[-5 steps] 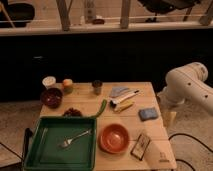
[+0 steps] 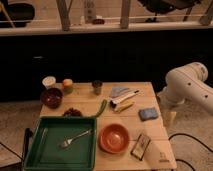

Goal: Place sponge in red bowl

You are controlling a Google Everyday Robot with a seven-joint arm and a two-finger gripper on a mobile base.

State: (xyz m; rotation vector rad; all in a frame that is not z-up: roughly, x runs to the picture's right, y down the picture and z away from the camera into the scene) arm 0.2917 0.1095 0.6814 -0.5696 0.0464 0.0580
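The blue sponge (image 2: 148, 114) lies on the wooden table (image 2: 155, 150) near its right edge. The red bowl (image 2: 114, 138) stands empty at the front middle, left of and nearer than the sponge. My white arm (image 2: 189, 86) reaches in from the right. My gripper (image 2: 168, 119) hangs down just past the table's right edge, right of the sponge and apart from it. It holds nothing that I can see.
A green tray (image 2: 37, 150) with a fork (image 2: 75, 139) fills the front left. A dark bowl (image 2: 51, 97), white cup (image 2: 48, 81), orange fruit (image 2: 67, 85) and dark cup (image 2: 97, 87) stand at the back. A banana (image 2: 123, 105), brush (image 2: 125, 97) and snack packet (image 2: 141, 146) lie nearby.
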